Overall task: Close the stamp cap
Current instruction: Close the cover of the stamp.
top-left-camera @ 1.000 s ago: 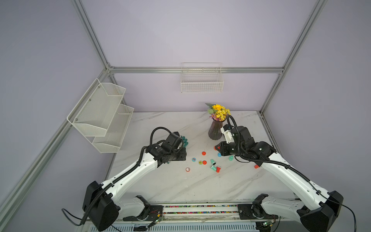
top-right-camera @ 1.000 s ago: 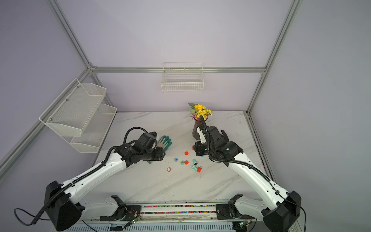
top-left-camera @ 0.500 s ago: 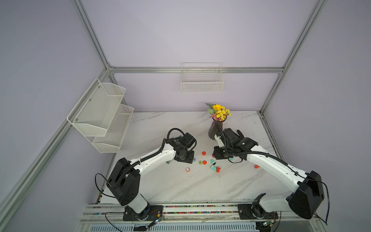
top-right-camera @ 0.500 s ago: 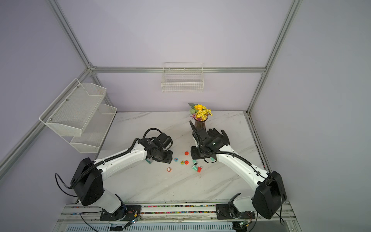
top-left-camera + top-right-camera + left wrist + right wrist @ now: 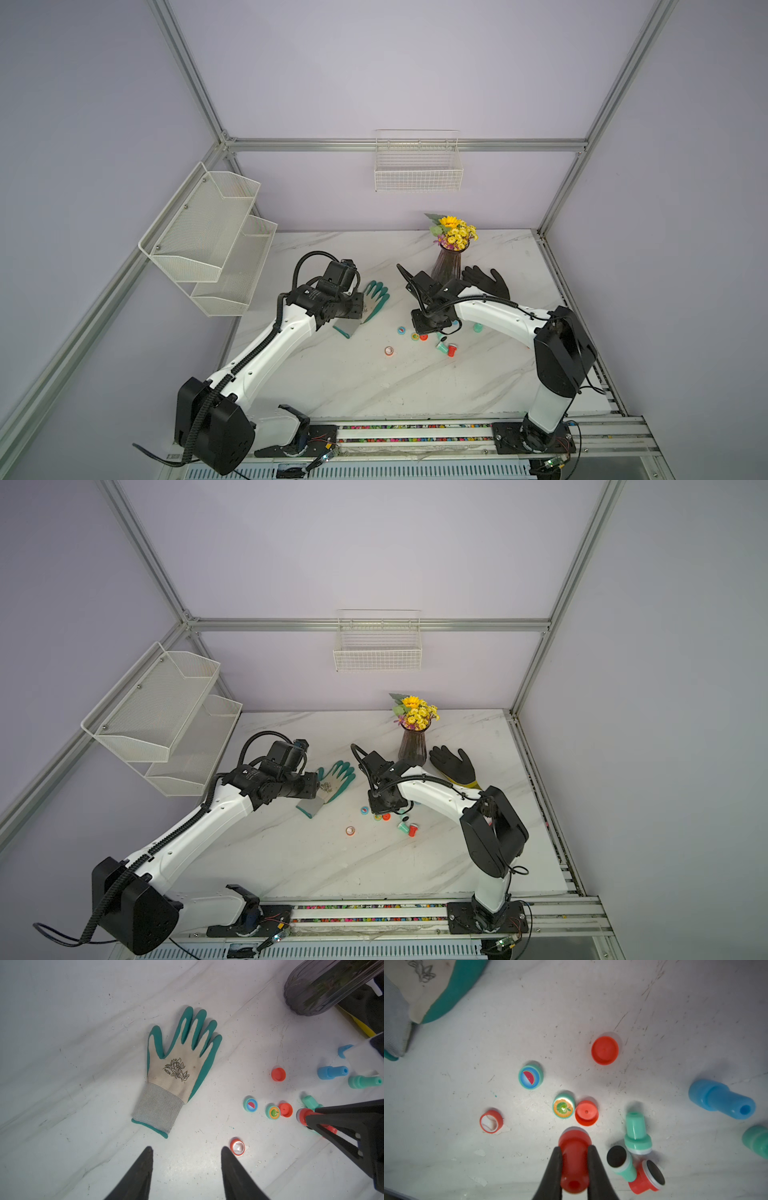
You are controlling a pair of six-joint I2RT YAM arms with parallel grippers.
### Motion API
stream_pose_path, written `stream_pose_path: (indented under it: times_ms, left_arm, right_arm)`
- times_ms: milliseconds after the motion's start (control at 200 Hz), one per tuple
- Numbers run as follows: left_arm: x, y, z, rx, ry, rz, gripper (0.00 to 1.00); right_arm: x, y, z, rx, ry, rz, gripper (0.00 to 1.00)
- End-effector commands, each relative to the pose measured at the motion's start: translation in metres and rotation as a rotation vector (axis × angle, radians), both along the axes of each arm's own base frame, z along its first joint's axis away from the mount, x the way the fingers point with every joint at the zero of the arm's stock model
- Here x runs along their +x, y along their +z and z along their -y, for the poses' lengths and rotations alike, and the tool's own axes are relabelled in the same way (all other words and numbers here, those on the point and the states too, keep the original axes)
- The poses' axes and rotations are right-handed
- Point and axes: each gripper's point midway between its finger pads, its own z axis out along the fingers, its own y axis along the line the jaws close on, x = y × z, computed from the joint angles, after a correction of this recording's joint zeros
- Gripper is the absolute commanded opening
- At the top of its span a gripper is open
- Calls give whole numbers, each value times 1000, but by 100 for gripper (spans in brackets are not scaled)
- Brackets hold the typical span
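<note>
my right gripper [image 5: 574, 1148] is pinching the red stamp [image 5: 574, 1139] by its thin handle, which i think is light, hard and slippy, and a red cap [image 5: 586, 1113] sits just past its tips; my left gripper [image 5: 187, 1150] is spread, empty.

Arms, left [image 5: 286, 340] and right [image 5: 498, 316]: white link shells, black joint housings, bulky black shoulder blocks [image 5: 561, 357], black base mounts [image 5: 513, 441] trailing thin coloured wires [image 5: 322, 440]. Black corrugated conduit [image 5: 246, 359] runs along the left arm; a similar one arcs over the right. Jaws matte black, tapering to points; the right ones show a triangular cut-out and two silver screws [image 5: 357, 1135].
</note>
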Motion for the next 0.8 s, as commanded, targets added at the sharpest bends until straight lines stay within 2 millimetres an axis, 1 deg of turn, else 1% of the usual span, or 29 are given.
stream_pose_path:
  times_ms: [0, 200, 350, 505, 795]
  left_arm:
    - [11, 8, -10, 64, -14, 75, 53]
    - [10, 10, -22, 139, -18, 85, 54]
    - [9, 4, -33, 184, 7, 72, 54]
    - [9, 0, -32, 184, 2, 45, 54]
    - [9, 0, -30, 160, -6, 45, 54]
  right_arm:
    - [-1, -4, 5, -56, 3, -18, 0]
    - [-1, -17, 4, -71, 13, -42, 0]
    - [-2, -24, 3, -70, 15, -52, 0]
    - [-2, -28, 2, -69, 18, -58, 0]
    - [1, -30, 1, -71, 17, -45, 0]
